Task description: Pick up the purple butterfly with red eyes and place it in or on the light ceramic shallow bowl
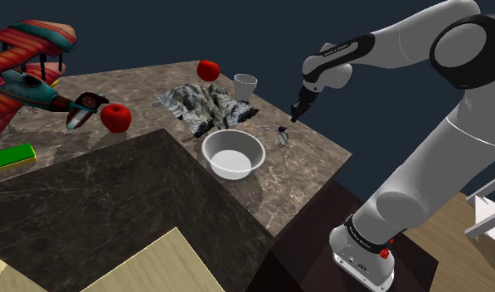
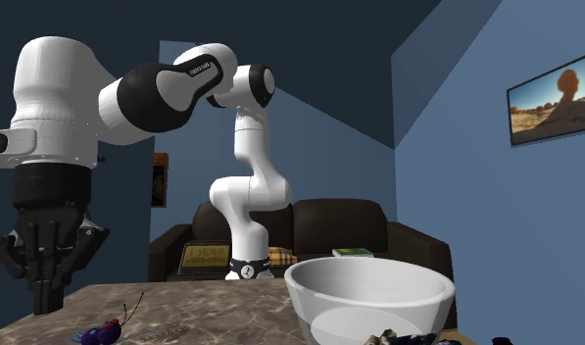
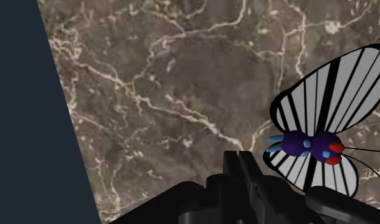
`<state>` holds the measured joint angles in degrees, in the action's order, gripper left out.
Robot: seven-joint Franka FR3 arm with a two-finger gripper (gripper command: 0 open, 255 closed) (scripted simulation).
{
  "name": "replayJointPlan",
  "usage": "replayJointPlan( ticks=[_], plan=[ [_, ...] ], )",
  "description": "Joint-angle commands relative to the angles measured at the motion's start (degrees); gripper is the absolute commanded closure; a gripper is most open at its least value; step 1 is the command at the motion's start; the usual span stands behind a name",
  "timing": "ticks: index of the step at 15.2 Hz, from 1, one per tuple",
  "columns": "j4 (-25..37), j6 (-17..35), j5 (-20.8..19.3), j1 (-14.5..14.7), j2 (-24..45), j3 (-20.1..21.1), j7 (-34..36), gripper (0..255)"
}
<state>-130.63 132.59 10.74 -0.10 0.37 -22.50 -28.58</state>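
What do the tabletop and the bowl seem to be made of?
The tabletop looks like polished brown marble: pale veins run across it. The bowl is plain white and smooth with a soft sheen, perhaps glazed ceramic, though plastic is possible.

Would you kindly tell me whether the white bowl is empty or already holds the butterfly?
Empty: the bowl shows a bare inside, and the butterfly lies on the marble counter beside it.

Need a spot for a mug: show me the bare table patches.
Bare marble runs from the bowl and butterfly out to the table corner, and between the nearer apple and the grey heap. Crowded around that heap, the cup and far apple.
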Motion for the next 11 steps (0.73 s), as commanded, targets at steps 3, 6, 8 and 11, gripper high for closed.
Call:
replayJointPlan(
  ticks=[3,6,8,11],
  plan=[
    [0.0,0.0,0.0,0.0,0.0,0.0,0.0,255],
    [3.4,-5.2,3.3,0.1,2.3,0.1,-3.2,0],
    [10.2,-15.7,8.5,-0.3,7.0,0.7,-8.5,0],
    [14.5,-22.3,11.6,-1.0,10.6,1.8,-11.4,0]
  ],
)
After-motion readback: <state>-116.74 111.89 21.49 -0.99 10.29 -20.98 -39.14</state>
